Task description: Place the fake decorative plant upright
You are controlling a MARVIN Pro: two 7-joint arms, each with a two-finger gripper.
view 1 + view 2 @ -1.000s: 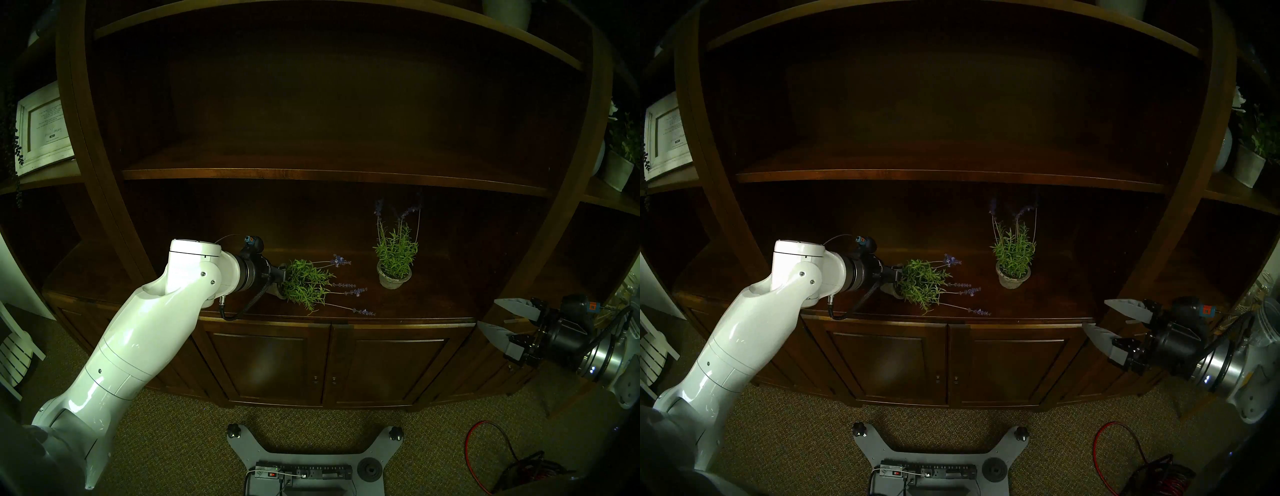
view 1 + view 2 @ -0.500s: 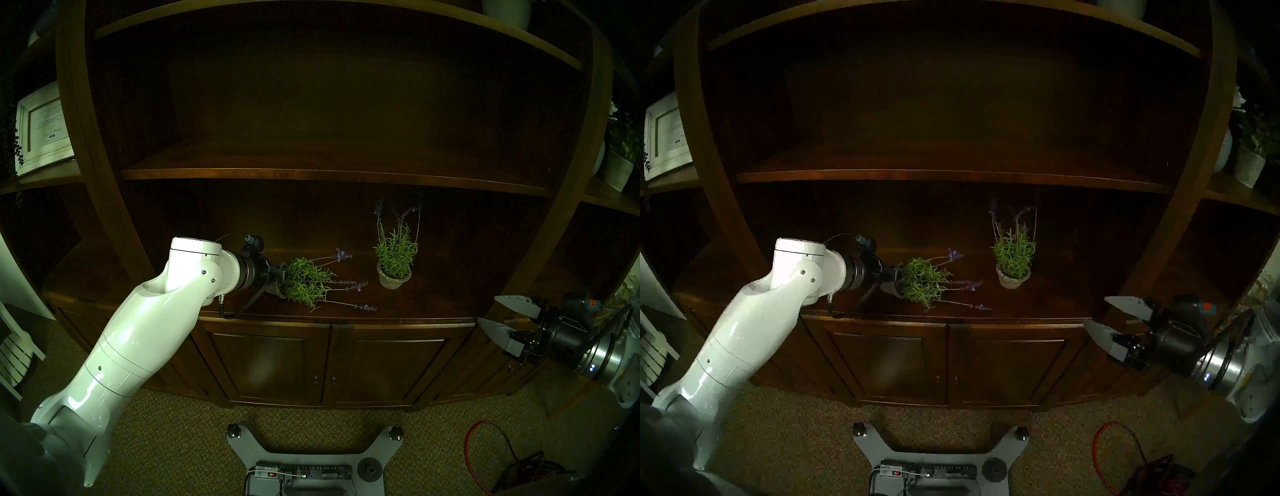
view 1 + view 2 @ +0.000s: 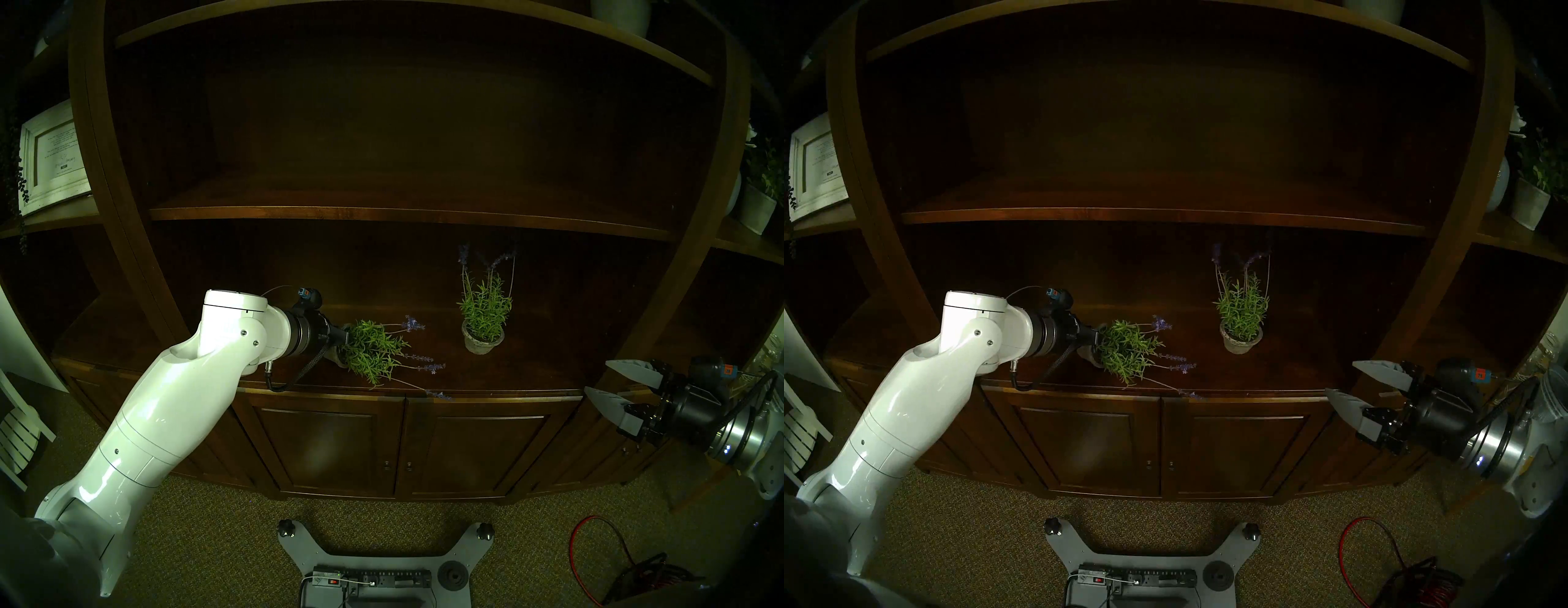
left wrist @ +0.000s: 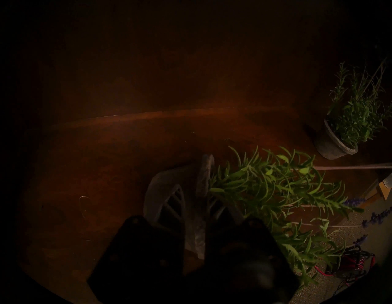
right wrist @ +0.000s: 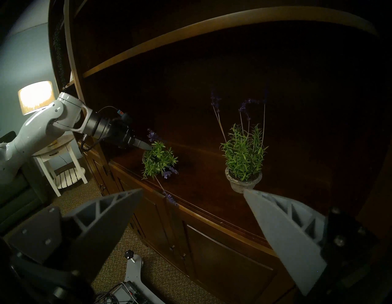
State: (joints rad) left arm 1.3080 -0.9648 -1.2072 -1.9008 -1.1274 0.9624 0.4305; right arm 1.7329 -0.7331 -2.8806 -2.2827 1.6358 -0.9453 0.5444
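A fake lavender plant (image 3: 373, 352) in a small grey pot lies tipped on its side on the dark wooden cabinet ledge (image 3: 509, 373), its stems pointing right and toward the front edge. One purple flower tip (image 3: 441, 395) hangs over that edge. My left gripper (image 3: 345, 339) is shut on the pot's rim (image 4: 204, 186), with one finger outside the pot and one in the foliage. The plant also shows in the right wrist view (image 5: 158, 159). My right gripper (image 3: 598, 380) is open and empty, off to the right in front of the cabinet.
A second lavender plant (image 3: 483, 314) stands upright to the right on the same ledge. A shelf board (image 3: 382, 212) runs overhead. Cabinet doors (image 3: 403, 446) are below. A framed picture (image 3: 51, 157) and a white potted plant (image 3: 757, 199) sit on the side shelves.
The tipped plant has swung with my left gripper: its flower stems now point lower, toward the front edge, and one hangs over it. My left arm barely shifted. The right arm barely moved.
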